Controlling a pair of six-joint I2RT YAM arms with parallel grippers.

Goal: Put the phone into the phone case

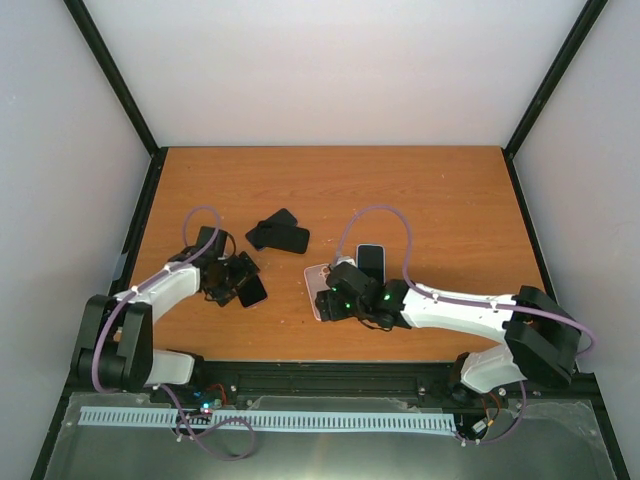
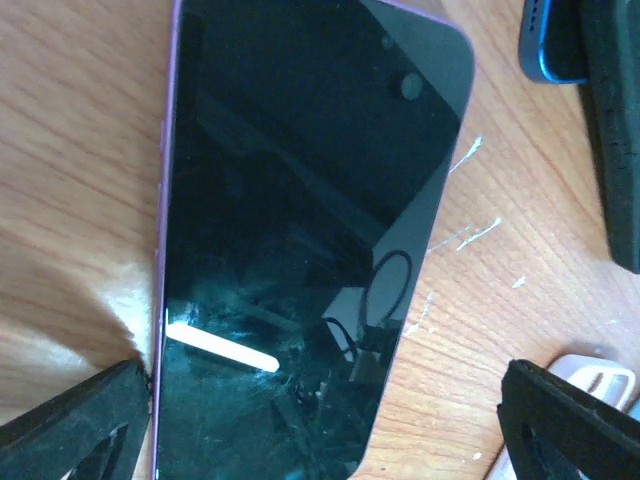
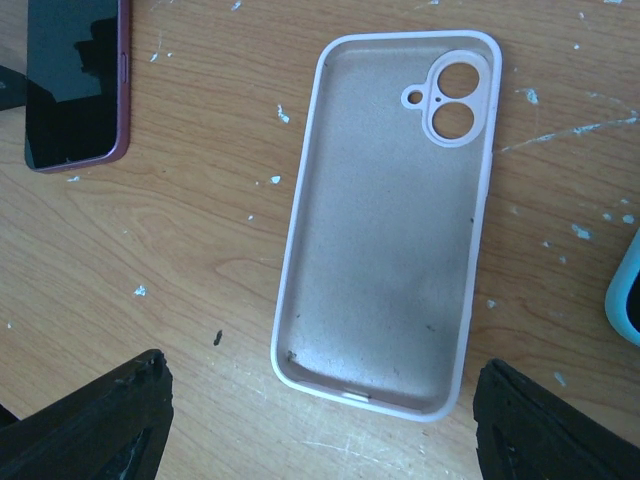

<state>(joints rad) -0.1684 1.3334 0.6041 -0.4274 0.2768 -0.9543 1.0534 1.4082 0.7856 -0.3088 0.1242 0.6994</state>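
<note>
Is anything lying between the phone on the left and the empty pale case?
Nothing visible does. Only bare table separates the phone from the phone case; the dark items lie farther back, off that line.

colours off both wrist cams
phone [image 2: 300, 250]: glossy black screen, purple rim. phone case [image 3: 385, 230]: pale pink-white shell, beige lining with a grey smudge low down. table [image 3: 200, 220]: orange-brown wood grain, scattered white flecks. my fingertips [image 2: 70, 425]: matte black.
</note>
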